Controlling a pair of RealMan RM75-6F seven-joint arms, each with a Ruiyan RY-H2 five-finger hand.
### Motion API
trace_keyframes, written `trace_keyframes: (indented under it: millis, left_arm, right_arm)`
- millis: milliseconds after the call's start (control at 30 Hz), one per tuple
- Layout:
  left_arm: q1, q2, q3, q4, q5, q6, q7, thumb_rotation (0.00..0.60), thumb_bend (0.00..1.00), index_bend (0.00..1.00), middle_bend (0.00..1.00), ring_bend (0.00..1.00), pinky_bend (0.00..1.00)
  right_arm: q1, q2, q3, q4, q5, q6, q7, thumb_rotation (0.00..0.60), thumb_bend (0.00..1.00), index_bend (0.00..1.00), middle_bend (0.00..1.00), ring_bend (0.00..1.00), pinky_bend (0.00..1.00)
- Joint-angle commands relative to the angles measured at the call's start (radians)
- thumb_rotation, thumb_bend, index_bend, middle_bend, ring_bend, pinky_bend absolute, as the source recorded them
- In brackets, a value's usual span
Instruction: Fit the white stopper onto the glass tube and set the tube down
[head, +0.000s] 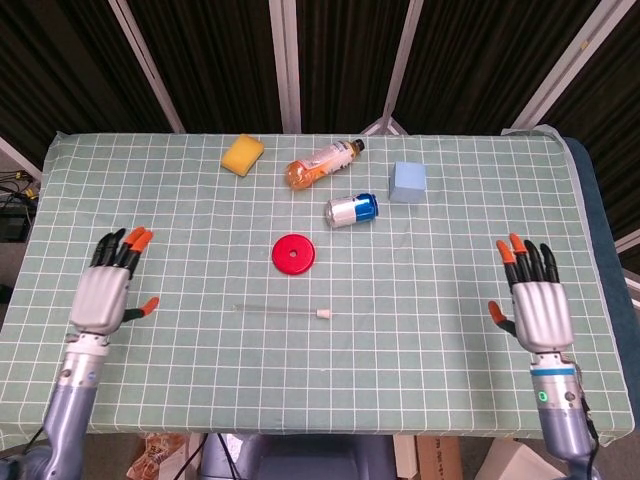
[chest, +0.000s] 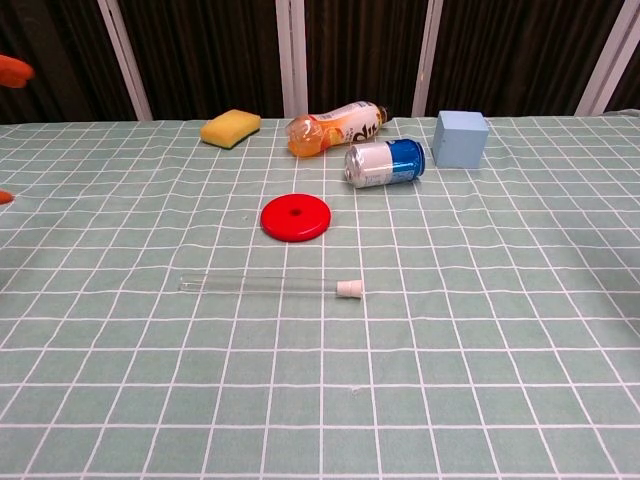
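As glass tube (chest: 255, 285) lies stoppered by white stopper (chest: 349, 289) on bench | nothing left | left hand (head: 103, 293), right hand (head: 533, 305) spread, nothing held.

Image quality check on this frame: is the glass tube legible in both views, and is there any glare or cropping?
Head view: tube faint, a thin line; stopper clear. Chest view: tube sharper, with highlights along it; can shows mild glare; left robot hand cropped to orange tips at the frame edge, right robot hand absent.

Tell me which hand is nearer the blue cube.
Right. The right hand hovers at the table's near right, below the blue cube; the left hand sits at the far left edge, across the table.
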Motion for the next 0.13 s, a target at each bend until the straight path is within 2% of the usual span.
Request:
trace_keyframes:
  millis: [33, 133]
  left_arm:
    - [0.111, 0.074, 0.087, 0.034, 0.094, 0.098, -0.115, 0.6, 0.1, 0.08, 0.07, 0.0, 0.0]
    - [0.177, 0.112, 0.124, 0.064, 0.133, 0.151, -0.196, 0.6, 0.1, 0.07, 0.07, 0.0, 0.0]
  right_arm:
    - [-0.079, 0.041, -0.052, 0.035, 0.004, 0.02, 0.104, 0.6, 0.32, 0.0, 0.0, 0.0, 0.0]
    - [-0.122, 0.058, -0.075, 0.05, -0.024, 0.05, 0.158, 0.6, 0.32, 0.0, 0.0, 0.0, 0.0]
